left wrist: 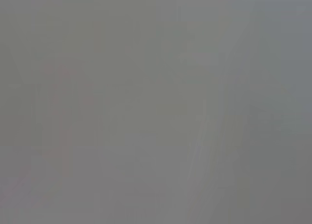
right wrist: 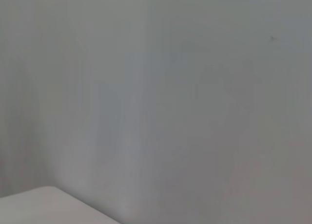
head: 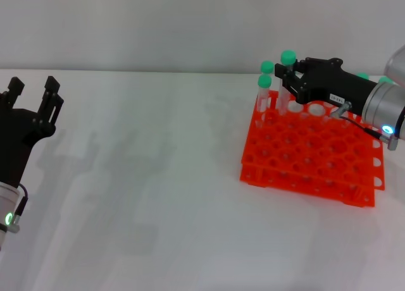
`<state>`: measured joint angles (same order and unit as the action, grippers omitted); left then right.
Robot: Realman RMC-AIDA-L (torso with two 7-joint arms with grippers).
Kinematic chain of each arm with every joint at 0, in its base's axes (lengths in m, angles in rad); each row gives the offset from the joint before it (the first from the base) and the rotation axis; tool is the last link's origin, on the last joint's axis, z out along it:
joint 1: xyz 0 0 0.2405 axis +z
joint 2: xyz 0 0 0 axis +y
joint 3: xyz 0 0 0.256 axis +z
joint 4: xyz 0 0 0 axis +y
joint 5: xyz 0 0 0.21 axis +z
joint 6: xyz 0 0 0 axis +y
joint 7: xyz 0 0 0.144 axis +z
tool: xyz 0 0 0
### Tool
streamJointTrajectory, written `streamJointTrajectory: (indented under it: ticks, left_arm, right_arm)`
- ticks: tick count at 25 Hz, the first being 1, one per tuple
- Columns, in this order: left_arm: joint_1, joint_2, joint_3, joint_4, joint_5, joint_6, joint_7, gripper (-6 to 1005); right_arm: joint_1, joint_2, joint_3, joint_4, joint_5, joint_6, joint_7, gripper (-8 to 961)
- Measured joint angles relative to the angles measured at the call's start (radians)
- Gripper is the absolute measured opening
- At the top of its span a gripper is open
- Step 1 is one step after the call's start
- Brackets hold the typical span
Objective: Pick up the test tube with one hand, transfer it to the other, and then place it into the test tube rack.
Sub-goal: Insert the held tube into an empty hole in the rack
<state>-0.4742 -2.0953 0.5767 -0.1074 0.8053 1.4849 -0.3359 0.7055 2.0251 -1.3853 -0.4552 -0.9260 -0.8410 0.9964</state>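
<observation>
In the head view the orange-red test tube rack (head: pixel 310 155) stands on the white table at the right. My right gripper (head: pixel 290 78), long and black with a small white label, reaches over the rack's far left corner. It is shut on the test tube (head: pixel 288 58), which stands upright with its green cap above the fingers and its lower end at the rack's holes. My left gripper (head: pixel 31 90) is open and empty at the far left edge, fingers pointing up. Neither wrist view shows the tube, the rack or a gripper.
Two more green-capped tubes (head: pixel 265 82) stand in the rack's far left corner beside the held one. Further green caps (head: pixel 362 76) show behind my right arm. The white table (head: pixel 152 177) lies between the two arms.
</observation>
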Motion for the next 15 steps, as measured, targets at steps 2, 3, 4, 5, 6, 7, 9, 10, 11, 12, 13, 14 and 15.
streamJointTrajectory:
  ticks: [2, 3, 4, 5, 6, 7, 9, 10, 11, 12, 13, 14, 15]
  left_arm:
    - [0.0, 0.0, 0.0, 0.0, 0.0, 0.0, 0.0, 666]
    - [0.0, 0.0, 0.0, 0.0, 0.0, 0.0, 0.0, 666]
    - [0.0, 0.0, 0.0, 0.0, 0.0, 0.0, 0.0, 667]
    - [-0.001, 0.0, 0.0, 0.0, 0.0, 0.0, 0.0, 667]
    - [0.0, 0.0, 0.0, 0.0, 0.0, 0.0, 0.0, 667]
    - [0.0, 0.0, 0.0, 0.0, 0.0, 0.0, 0.0, 667]
    - [0.0, 0.0, 0.0, 0.0, 0.0, 0.0, 0.0, 667]
    - [0.0, 0.0, 0.0, 0.0, 0.0, 0.0, 0.0, 667]
    - [0.0, 0.0, 0.0, 0.0, 0.0, 0.0, 0.0, 667]
    - [0.0, 0.0, 0.0, 0.0, 0.0, 0.0, 0.0, 667]
    - [0.0, 0.0, 0.0, 0.0, 0.0, -0.002, 0.0, 667]
    - [-0.003, 0.0, 0.0, 0.0, 0.0, -0.008, 0.0, 666]
    - [-0.003, 0.0, 0.0, 0.0, 0.0, -0.008, 0.0, 666]
  right_arm:
    - [0.002, 0.002, -0.002, 0.002, 0.005, 0.009, -0.015, 240]
    - [0.009, 0.003, -0.007, 0.008, 0.014, 0.014, -0.029, 241]
    - [0.009, 0.003, -0.007, 0.008, 0.014, 0.014, -0.029, 241]
    - [0.016, 0.003, -0.011, 0.014, 0.021, 0.015, -0.031, 241]
    - [0.019, 0.003, -0.013, 0.019, 0.025, 0.015, -0.032, 242]
    - [0.023, 0.003, -0.015, 0.024, 0.03, 0.015, -0.035, 242]
    - [0.031, 0.003, -0.017, 0.038, 0.035, 0.017, -0.045, 243]
    - [0.033, 0.003, -0.018, 0.043, 0.036, 0.018, -0.049, 243]
    - [0.036, 0.003, -0.018, 0.047, 0.037, 0.018, -0.052, 244]
    - [0.039, 0.003, -0.018, 0.051, 0.038, 0.019, -0.054, 244]
    - [0.04, 0.003, -0.018, 0.053, 0.039, 0.02, -0.055, 244]
    - [0.041, 0.003, -0.018, 0.053, 0.039, 0.02, -0.055, 245]
    - [0.041, 0.003, -0.018, 0.054, 0.039, 0.021, -0.055, 245]
